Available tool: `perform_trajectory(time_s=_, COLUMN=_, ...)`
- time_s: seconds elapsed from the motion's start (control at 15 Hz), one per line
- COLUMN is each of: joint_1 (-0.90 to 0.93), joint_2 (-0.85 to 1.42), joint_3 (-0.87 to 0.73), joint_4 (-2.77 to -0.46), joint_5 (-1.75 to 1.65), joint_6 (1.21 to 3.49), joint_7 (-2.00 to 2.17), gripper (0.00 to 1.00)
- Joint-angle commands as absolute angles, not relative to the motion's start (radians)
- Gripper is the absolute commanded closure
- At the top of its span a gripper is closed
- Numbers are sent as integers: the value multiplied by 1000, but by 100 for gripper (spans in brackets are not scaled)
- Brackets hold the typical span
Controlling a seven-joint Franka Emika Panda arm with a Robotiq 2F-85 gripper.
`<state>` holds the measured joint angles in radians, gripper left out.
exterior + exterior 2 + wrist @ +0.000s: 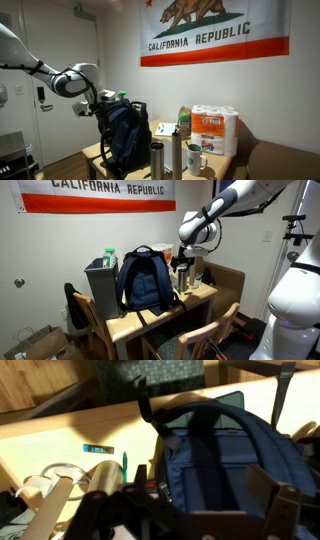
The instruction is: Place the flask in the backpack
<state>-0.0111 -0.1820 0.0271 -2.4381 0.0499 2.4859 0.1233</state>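
the arm reaches in at shoulder height with its elbow bent, the wrist turned down so the gripper (pixel 98 104) hangs by the upper part of the backpack (pixel 125 135); in an exterior view it hovers behind the backpack's top (pixel 145 278). in the wrist view the jaws look spread wide at the dim lower edge, nothing between them, with the backpack's open top and straps below them. the flask (pixel 156 158) stands upright on the surface (pixel 228 165) just beside the backpack, apart from the gripper. a silvery cylinder (pixel 176 155) and a white mug (pixel 195 160) stand next to it, a pack of paper rolls (pixel 213 130) behind
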Motion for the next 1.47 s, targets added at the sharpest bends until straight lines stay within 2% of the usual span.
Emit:
perform_trajectory(time_s=0.0, joint_1=-40, joint_2=-11, joint_3=8, joint_4=-2306, joint_5=-5, joint_6=2557, joint_7=147, gripper=0)
perform_trajectory(time_s=0.73, joint_1=-43, joint_2=425, joint_3=-60, joint_4=-1857, joint_5=-10, joint_6=2621, joint_7=102, gripper=0)
perform_trajectory(time_s=1.13, joint_1=-50, joint_2=532, joint_3=-85, joint_4=-1728, joint_5=-14, joint_6=2615, joint_7=81, gripper=0)
perform_trajectory(time_s=1.4, joint_1=-42, joint_2=506, joint_3=-106, joint_4=-1727, joint_5=-28, joint_6=2581, joint_7=98, gripper=0)
